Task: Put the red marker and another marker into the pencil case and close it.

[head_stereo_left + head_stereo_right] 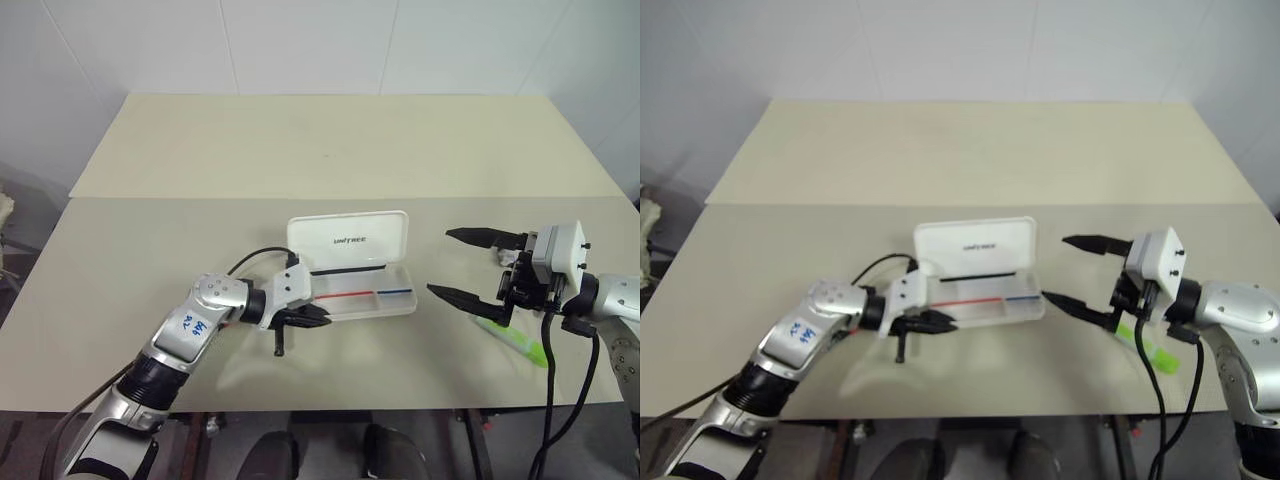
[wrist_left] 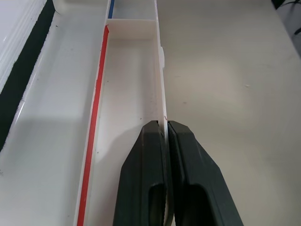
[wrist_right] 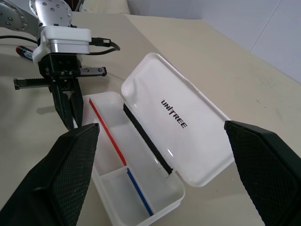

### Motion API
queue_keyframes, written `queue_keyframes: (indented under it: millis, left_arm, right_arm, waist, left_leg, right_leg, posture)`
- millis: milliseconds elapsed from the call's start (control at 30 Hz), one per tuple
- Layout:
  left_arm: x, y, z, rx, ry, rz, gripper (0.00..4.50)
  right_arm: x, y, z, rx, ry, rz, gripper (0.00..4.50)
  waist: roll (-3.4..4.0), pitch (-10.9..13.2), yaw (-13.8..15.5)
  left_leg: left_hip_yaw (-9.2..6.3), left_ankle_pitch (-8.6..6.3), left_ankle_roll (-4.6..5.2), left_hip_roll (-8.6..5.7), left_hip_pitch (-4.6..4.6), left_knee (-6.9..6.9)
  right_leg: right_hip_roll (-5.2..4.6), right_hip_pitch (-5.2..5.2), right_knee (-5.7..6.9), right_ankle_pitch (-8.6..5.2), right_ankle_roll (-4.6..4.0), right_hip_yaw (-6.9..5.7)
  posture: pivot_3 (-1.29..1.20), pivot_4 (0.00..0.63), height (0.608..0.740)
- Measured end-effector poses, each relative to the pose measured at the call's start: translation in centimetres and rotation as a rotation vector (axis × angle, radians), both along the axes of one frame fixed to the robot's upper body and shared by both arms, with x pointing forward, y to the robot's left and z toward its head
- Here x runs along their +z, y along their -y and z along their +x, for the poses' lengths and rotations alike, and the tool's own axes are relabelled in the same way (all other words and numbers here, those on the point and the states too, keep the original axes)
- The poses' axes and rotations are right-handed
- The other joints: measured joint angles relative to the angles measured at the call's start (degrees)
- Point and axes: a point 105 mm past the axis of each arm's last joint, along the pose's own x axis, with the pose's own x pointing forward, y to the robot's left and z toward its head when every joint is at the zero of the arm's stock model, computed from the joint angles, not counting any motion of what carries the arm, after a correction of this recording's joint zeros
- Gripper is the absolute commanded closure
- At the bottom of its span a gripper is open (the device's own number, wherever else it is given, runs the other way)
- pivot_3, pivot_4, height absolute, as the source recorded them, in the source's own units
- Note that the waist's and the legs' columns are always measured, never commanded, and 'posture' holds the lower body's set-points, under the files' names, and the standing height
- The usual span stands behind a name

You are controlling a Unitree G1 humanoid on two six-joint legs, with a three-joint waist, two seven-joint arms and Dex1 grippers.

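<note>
The white pencil case point(image 1: 350, 300) lies open mid-table, its lid point(image 1: 348, 238) with black lettering standing up behind the tray. My left gripper point(image 2: 165, 125) is shut on the tray's front wall at its left end, also seen from the head as left gripper point(image 1: 316, 318). The red marker point(image 3: 22, 52) lies on the table behind my left arm, partly hidden. A pale-green highlighter point(image 1: 518, 341) lies right of the case, partly under my right hand. My right gripper point(image 1: 438, 260) hovers open beside the case's right end, holding nothing.
A thin red-and-blue stripe runs along the tray's inner wall, and a thin black strip runs along the hinge. A seam point(image 1: 150, 197) crosses the table behind the case. The table's front edge point(image 1: 330, 408) is close under both arms.
</note>
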Motion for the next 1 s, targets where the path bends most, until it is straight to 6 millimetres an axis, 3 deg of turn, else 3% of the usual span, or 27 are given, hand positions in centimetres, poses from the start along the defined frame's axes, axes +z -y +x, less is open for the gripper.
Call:
queue_keyframes:
  millis: [433,667,1000]
  left_arm:
    - [-0.4,0.5,-0.5,-0.049,0.009,-0.011,4.47]
    - [-0.5,1.4,-0.7,-0.052,-0.009,-0.035,2.35]
    - [-0.6,1.2,-1.2,-0.054,-0.025,-0.056,2.35]
  right_arm:
    - [0.0,-0.1,-0.1,-0.003,-0.002,0.001,0.0]
    - [0.1,-0.2,0.0,0.0,0.003,0.001,0.0]
    - [0.1,-0.9,0.2,0.025,0.002,0.012,0.0]
  waist:
    - [0.0,0.0,0.56]
    - [-0.01,0.01,0.96]
    - [-0.01,0.01,0.93]
  left_leg:
    - [0.01,0.0,0.01,-0.01,0.01,0.01]
    - [0.02,0.0,0.01,0.01,0.01,0.03]
    - [0.03,0.0,0.01,0.01,0.02,0.04]
  right_leg:
    - [0.0,0.01,0.01,0.0,0.0,0.0]
    - [0.02,0.0,0.03,0.01,0.0,0.01]
    - [0.01,0.0,0.03,0.01,0.0,0.02]
  posture:
    - [0.0,0.15,0.74]
    - [0.0,0.15,0.74]
    - [0.0,0.15,0.74]
